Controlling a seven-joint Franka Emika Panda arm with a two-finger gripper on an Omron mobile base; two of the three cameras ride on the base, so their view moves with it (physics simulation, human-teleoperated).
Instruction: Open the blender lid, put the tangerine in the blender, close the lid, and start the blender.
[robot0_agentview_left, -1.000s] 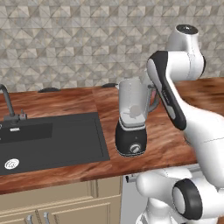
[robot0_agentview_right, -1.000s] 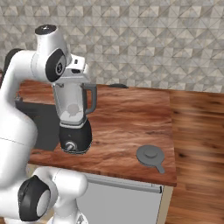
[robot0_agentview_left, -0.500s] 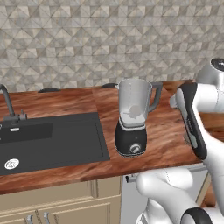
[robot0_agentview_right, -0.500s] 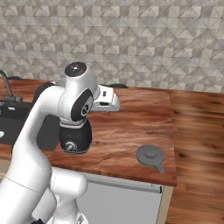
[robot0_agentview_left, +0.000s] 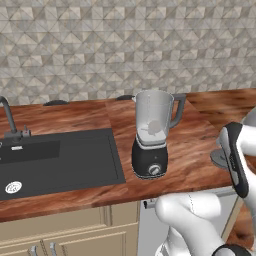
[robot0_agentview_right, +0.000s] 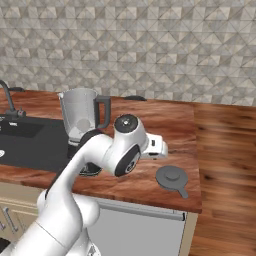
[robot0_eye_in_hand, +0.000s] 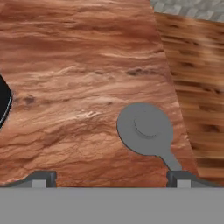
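The blender (robot0_agentview_left: 152, 142) stands on the wooden counter (robot0_agentview_left: 75, 117) with its clear jar uncovered; it also shows as the blender (robot0_agentview_right: 82, 120). The blender lid (robot0_eye_in_hand: 146, 129), a round dark grey cap with a small tab, lies flat on the counter near its right edge, seen too as the lid (robot0_agentview_right: 172, 177). My gripper (robot0_eye_in_hand: 113, 178) hangs open just short of the lid, its fingertips (robot0_eye_in_hand: 42, 178) wide apart with nothing between them. In the left base view my arm covers part of the lid (robot0_agentview_left: 216, 158). The tangerine shows dimly through the jar, at its bottom.
A black sink (robot0_agentview_left: 55, 160) with a faucet (robot0_agentview_left: 7, 117) takes the counter's left part. The counter ends just right of the lid, with wooden floor (robot0_agentview_right: 225, 165) beyond. A stone-tiled wall (robot0_agentview_left: 125, 45) backs the counter.
My arm has swung from beside the top of the blender jar to the right and down, over the lid on the counter. Blender and lid have stayed put.
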